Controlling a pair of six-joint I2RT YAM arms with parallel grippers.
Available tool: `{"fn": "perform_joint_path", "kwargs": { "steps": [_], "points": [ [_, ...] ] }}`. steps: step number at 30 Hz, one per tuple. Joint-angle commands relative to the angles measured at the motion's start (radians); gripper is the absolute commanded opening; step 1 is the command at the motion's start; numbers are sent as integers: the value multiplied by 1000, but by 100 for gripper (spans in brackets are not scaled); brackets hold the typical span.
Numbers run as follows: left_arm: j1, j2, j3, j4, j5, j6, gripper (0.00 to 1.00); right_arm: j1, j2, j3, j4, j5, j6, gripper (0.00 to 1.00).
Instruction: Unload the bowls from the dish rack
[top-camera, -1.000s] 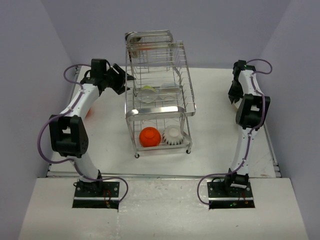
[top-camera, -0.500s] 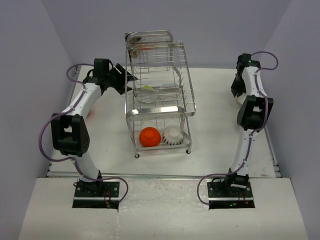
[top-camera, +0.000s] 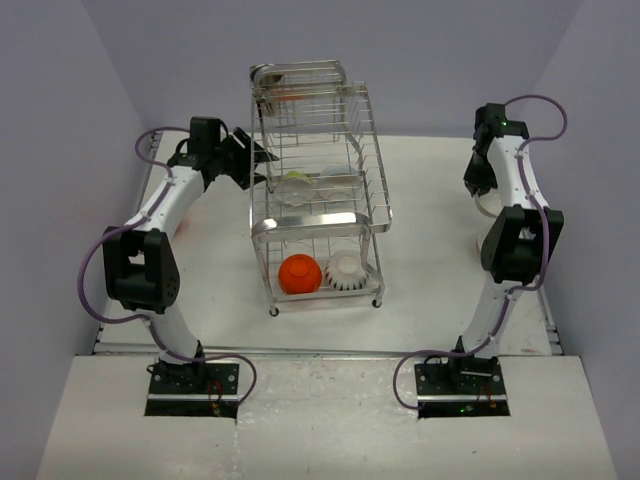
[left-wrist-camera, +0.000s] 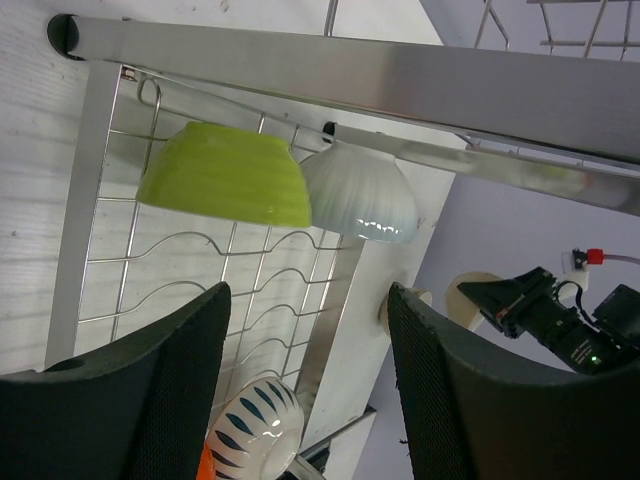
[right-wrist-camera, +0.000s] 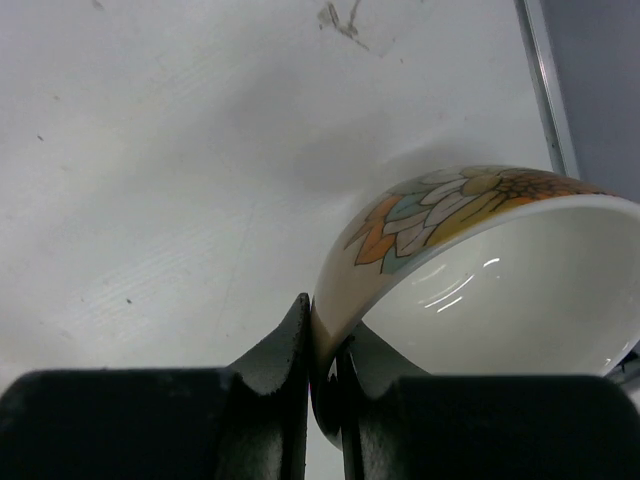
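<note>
White worktop (right-wrist-camera: 150, 150) lies below the right tool (right-wrist-camera: 322, 400), clamped on a patterned bowl (right-wrist-camera: 470, 290) by its rim, well apart from the rack (top-camera: 315, 190). The left tool (left-wrist-camera: 305, 385) gapes wide beside the rack. A green bowl (left-wrist-camera: 225, 175), white bowl (left-wrist-camera: 360, 195) and orange bowl (top-camera: 299, 273) remain inside, so unloading looks barely begun.

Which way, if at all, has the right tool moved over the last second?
Yes. In the top view the right tool has drifted right, away from the rack and toward the table's right edge, shut on a bowl.
</note>
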Motion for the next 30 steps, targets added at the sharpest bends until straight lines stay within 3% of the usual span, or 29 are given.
{"fn": "perform_joint_path", "kwargs": {
  "steps": [1,10,30],
  "points": [
    [-5,-32,5,5,29,3,65,4,-100,-115,16,88,-8,0],
    [-5,-58,-40,12,37,8,66,3,-218,-338,88,121,9,0],
    [-5,-54,-40,5,50,17,65,-66,-247,-505,148,95,16,0]
  ]
}}
